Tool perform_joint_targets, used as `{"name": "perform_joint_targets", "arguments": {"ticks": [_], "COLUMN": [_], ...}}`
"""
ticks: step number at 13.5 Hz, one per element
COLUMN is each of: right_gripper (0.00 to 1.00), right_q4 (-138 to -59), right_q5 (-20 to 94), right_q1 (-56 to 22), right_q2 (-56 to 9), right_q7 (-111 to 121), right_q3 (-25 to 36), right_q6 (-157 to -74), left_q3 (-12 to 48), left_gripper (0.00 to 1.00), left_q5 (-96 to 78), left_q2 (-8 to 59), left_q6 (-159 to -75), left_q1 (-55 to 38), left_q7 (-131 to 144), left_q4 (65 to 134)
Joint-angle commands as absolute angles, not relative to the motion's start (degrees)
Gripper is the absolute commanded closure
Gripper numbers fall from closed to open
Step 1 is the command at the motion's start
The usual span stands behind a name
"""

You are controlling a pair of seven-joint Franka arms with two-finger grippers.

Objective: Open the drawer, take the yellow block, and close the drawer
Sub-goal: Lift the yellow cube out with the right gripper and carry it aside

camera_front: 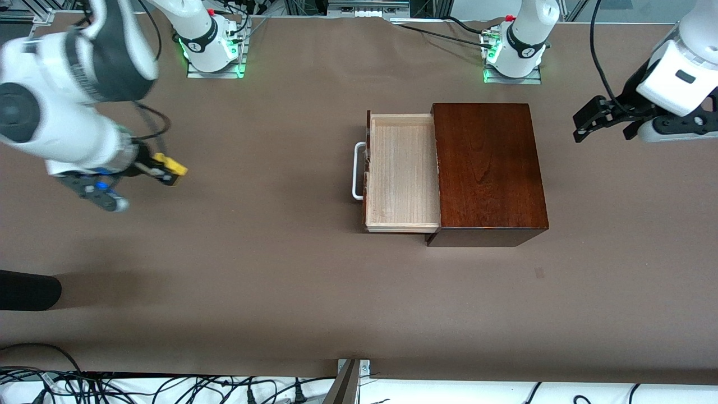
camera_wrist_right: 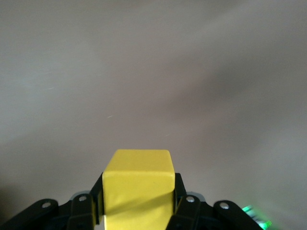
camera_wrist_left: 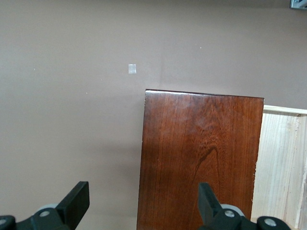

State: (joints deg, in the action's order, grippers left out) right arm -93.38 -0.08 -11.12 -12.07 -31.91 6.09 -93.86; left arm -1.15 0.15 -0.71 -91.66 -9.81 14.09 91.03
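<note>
The drawer (camera_front: 401, 171) stands pulled out of the dark mahogany box (camera_front: 488, 168), its pale wood tray bare and its white loop handle (camera_front: 357, 171) pointing toward the right arm's end. My right gripper (camera_front: 168, 168) is shut on the yellow block (camera_front: 171, 165), up in the air over bare table near the right arm's end; the block (camera_wrist_right: 138, 184) fills the gap between its fingers. My left gripper (camera_front: 589, 120) hangs open and holds nothing, over the table at the left arm's end, beside the box (camera_wrist_left: 199, 158). Part of the drawer tray (camera_wrist_left: 283, 167) shows there too.
A brown mat (camera_front: 252, 269) covers the table. A dark object (camera_front: 28, 289) pokes in at the table's edge on the right arm's end, nearer the front camera. Cables (camera_front: 140, 387) lie along the near edge. A small pale mark (camera_wrist_left: 132, 69) sits on the mat.
</note>
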Motion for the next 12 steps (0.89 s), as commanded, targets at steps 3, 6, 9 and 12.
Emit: {"name": "perform_joint_targets", "arguments": {"ticks": [3, 6, 9, 12], "right_gripper": [0.95, 0.95, 0.95, 0.94], "right_q4": [-101.4, -109.9, -118.5, -124.4], "right_q5": [1.1, 1.1, 2.2, 4.0], "right_q1": [-11.5, -11.5, -11.4, -9.9], "right_q2": [-9.9, -9.6, -10.2, -12.7], "right_q7": [-5.7, 7.4, 15.0, 21.7], "right_q3": [18.3, 22.9, 24.8, 25.3], "right_q6": [-99.8, -111.1, -123.2, -132.9], "left_q3": [-1.1, 0.3, 4.9, 11.0], "left_gripper": [0.0, 0.0, 0.0, 0.0], "left_q5": [2.0, 1.3, 1.3, 1.2], "left_q2": [3.9, 4.4, 6.4, 8.8], "left_q6": [-87.7, -87.3, -86.3, -86.4], "left_q1": [-9.8, -10.5, -10.7, -10.8], "left_q7": [12.6, 18.0, 30.5, 43.2], "left_q4": [89.0, 88.9, 86.9, 86.2]}}
